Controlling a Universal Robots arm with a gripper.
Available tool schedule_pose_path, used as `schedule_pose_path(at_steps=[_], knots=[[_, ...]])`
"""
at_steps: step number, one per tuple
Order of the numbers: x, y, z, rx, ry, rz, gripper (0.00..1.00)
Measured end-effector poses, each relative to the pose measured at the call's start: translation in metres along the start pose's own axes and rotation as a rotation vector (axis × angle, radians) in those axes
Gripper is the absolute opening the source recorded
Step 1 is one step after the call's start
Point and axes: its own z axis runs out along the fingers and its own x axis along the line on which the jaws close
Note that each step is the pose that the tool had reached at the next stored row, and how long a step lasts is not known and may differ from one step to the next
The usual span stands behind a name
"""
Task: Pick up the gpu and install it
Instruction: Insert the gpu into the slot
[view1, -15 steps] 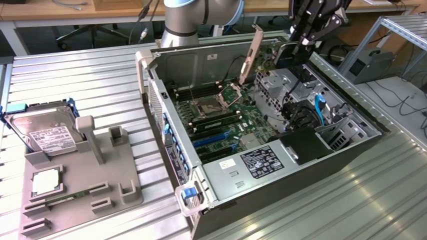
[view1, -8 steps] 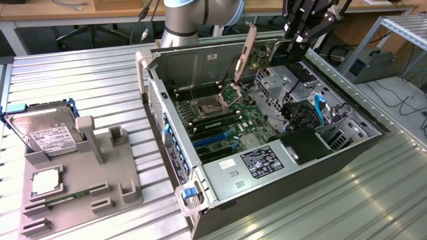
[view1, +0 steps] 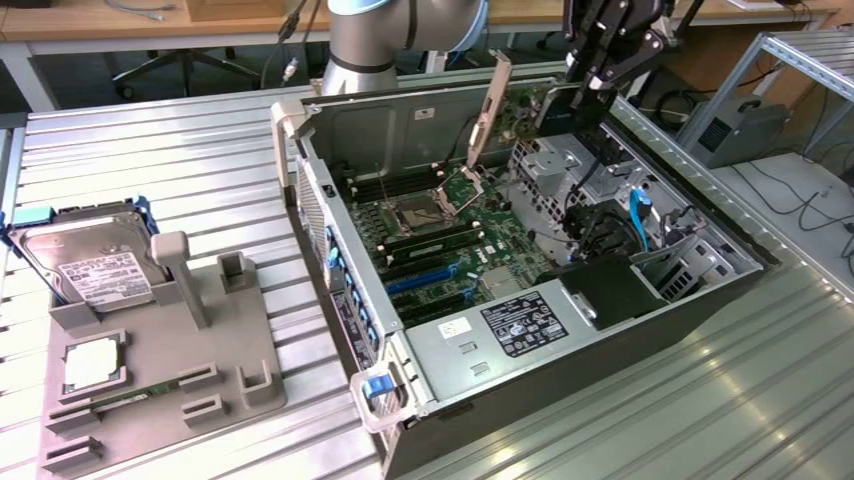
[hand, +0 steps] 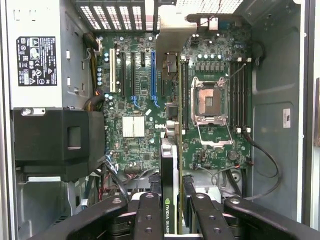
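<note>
One gpu (hand: 169, 165): held edge-on over the open case (view1: 747, 262), clamped between my gripper (hand: 172, 212) fingers. Stiff, light, fragile board; I judge the card's edges safest to grip, away from components.

Silver-grey arm (view1: 363, 55), blue joint cap (view1: 380, 8); black screw-studded tool (hand: 172, 199).

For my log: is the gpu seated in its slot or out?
Out: the gripper holds the gpu in the air, above the motherboard in the open case.

metal table (view1: 160, 170) | on it: open computer case (view1: 534, 430); grey parts holder (view1: 227, 350)
</note>
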Motion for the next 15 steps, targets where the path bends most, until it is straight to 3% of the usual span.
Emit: schedule_pose_path(at_steps=[15], knots=[[0.001, 0.0019, 0.0353, 0.0000, 0.0000, 0.000, 0.27]])
